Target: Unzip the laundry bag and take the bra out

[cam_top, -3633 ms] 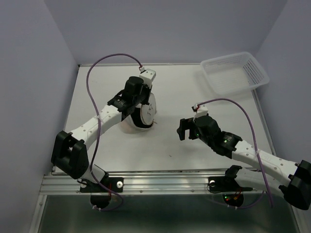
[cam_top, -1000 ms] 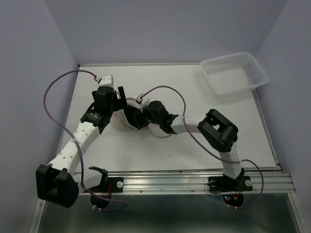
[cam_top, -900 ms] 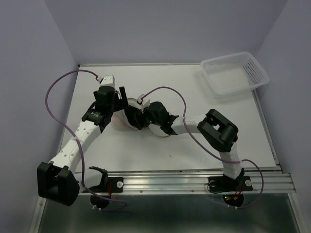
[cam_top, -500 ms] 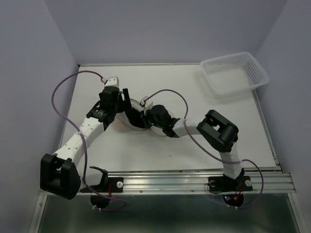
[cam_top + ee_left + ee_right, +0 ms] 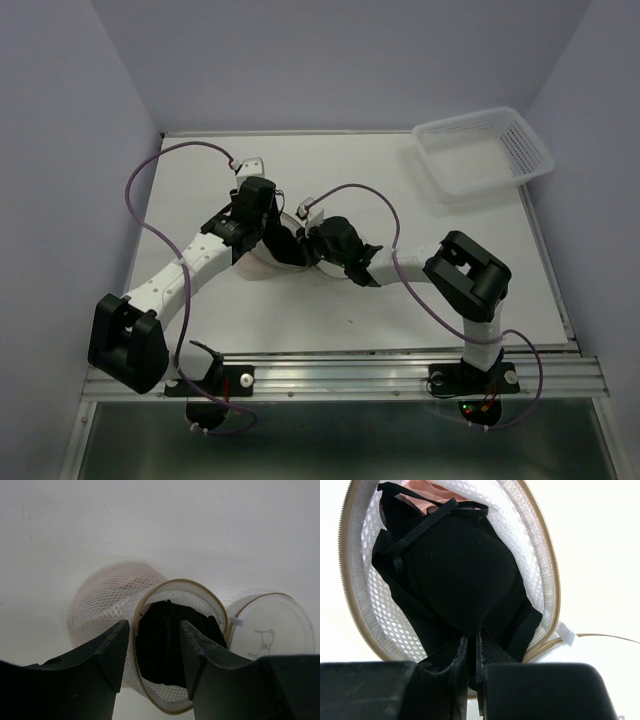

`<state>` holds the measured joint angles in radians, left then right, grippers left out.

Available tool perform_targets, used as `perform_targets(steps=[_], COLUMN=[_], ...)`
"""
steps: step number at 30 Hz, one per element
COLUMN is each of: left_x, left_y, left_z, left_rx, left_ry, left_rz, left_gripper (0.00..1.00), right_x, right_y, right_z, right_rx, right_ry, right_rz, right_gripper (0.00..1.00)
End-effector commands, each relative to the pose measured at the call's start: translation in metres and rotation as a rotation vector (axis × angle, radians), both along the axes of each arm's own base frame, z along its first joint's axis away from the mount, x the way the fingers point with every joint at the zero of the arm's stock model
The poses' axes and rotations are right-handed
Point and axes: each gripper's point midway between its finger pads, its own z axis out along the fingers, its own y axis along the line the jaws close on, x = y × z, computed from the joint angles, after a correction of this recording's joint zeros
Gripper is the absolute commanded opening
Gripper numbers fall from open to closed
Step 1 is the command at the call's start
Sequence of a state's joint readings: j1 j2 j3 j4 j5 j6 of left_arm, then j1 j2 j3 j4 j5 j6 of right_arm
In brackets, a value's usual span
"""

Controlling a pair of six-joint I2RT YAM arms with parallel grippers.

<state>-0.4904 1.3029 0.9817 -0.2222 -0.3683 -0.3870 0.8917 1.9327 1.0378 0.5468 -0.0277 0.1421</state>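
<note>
a round white mesh laundry bag (image 5: 102, 597) lies on its side on the tabletop (image 5: 400, 300), unzipped, a black bra (image 5: 455, 575) filling its mouth. the right fingers (image 5: 460, 650) are pinched tight on the bra's lower edge. the left fingers (image 5: 120, 635), half open, straddle the bag's tan rim (image 5: 185, 581).

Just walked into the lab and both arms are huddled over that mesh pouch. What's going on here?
The two arms are getting a bra out of a laundry bag. The bag is already unzipped, with its round lid lying open beside it on the table. The right gripper is pinched shut on the black bra, most of which sits inside the bag. The left gripper has its jaws apart on either side of the bag's tan rim.
</note>
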Motion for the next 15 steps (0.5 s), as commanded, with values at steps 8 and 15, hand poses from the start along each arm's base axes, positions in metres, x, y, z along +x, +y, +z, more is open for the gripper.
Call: perform_targets(steps=[8,15], left_x=[0.008,0.006], left_y=[0.015,0.018], left_z=[0.008,0.029], left_rx=[0.082,0.074], left_ry=[-0.023,-0.07], left_rz=[0.133,0.127], left_gripper=[0.06,0.0], right_x=[-0.004,-0.006], right_y=[-0.009,-0.027], right_z=[0.033,0.052], right_rx=[0.033,0.046], right_ry=[-0.069,-0.101], right_rz=[-0.031,-0.079], right_gripper=[0.01,0.01])
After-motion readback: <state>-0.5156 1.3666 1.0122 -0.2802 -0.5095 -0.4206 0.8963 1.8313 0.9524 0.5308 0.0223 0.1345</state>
